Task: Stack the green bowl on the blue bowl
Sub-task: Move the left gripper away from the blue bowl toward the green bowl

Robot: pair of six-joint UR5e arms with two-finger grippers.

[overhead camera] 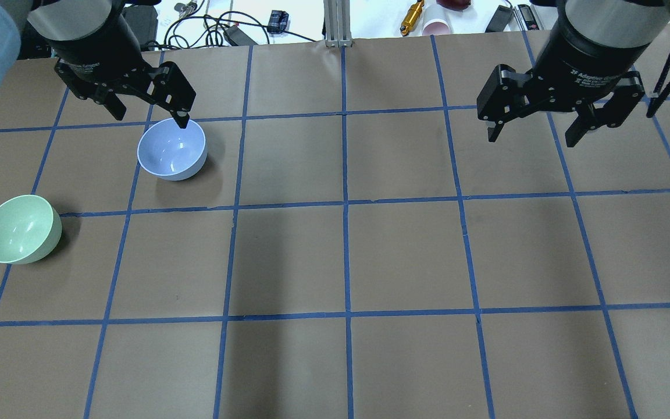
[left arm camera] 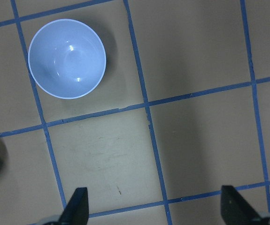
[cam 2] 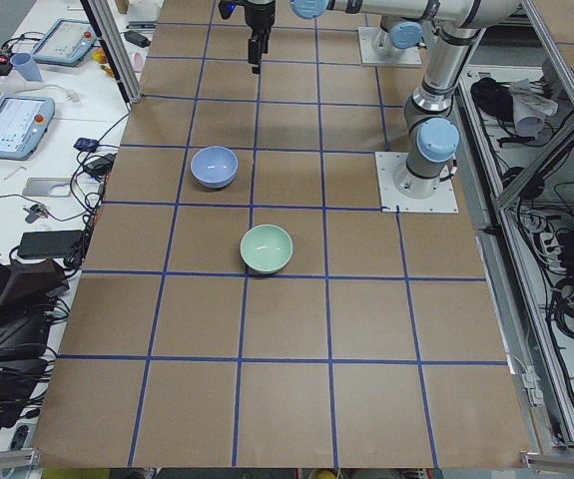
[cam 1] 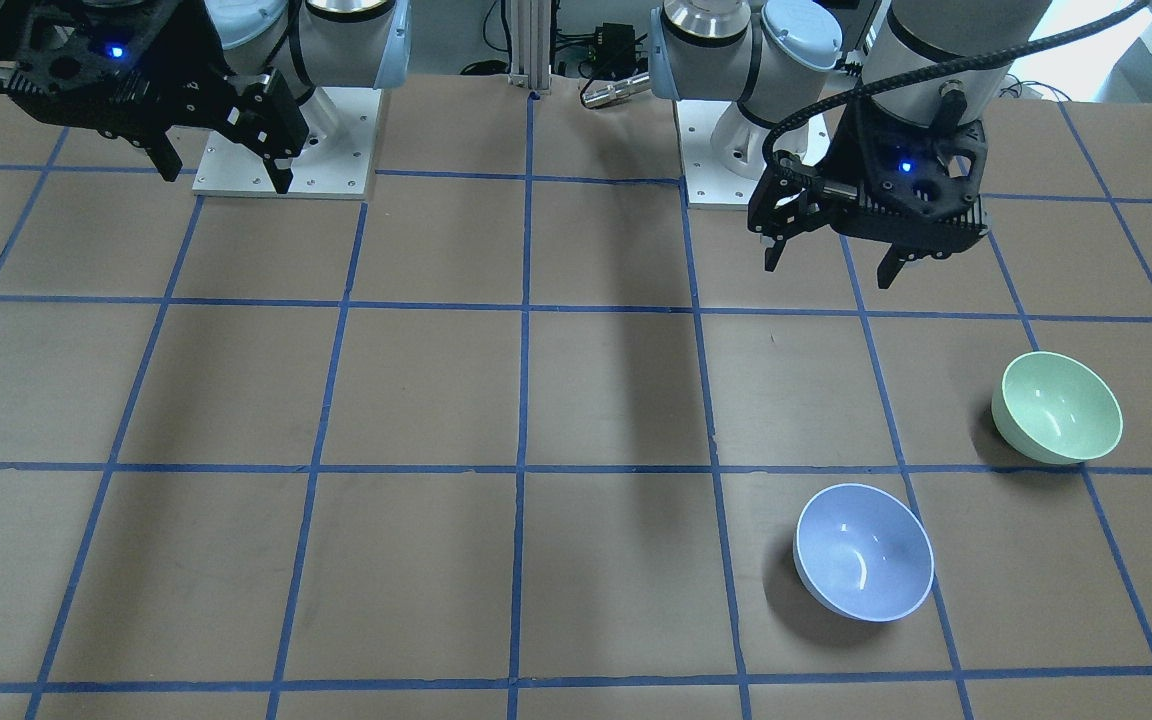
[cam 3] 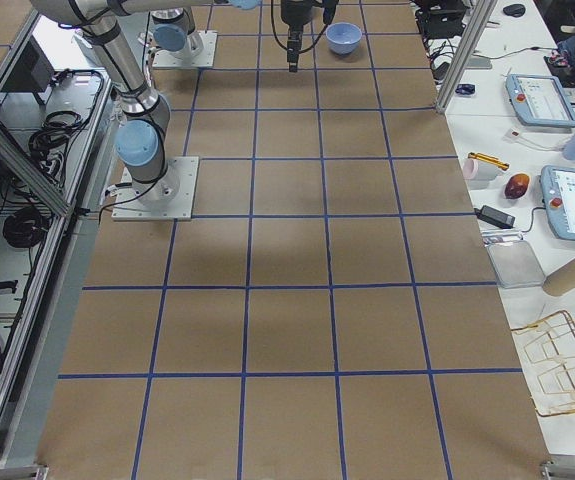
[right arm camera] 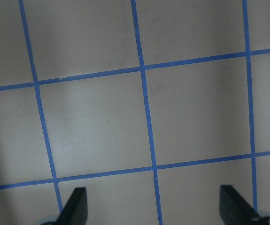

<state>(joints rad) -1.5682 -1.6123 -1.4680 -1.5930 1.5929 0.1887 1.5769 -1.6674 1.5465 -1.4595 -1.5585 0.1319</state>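
Table (cam 1: 436, 390), green bowl (cam 1: 1058, 407) (untouched) beyond left gripper (cam 1: 829, 270)

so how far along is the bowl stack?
Done: nothing. The glossy mint-green round bowl and glossy pale-blue round bowl sit apart, both upright and empty. In hand: nothing; the left end effector and right end effector are open and raised. To do: grasp the green one, carry it over, nest it in the blue.

Left tool (overhead camera: 151, 118) and right tool (overhead camera: 532, 139) hang raised, jaws apart.
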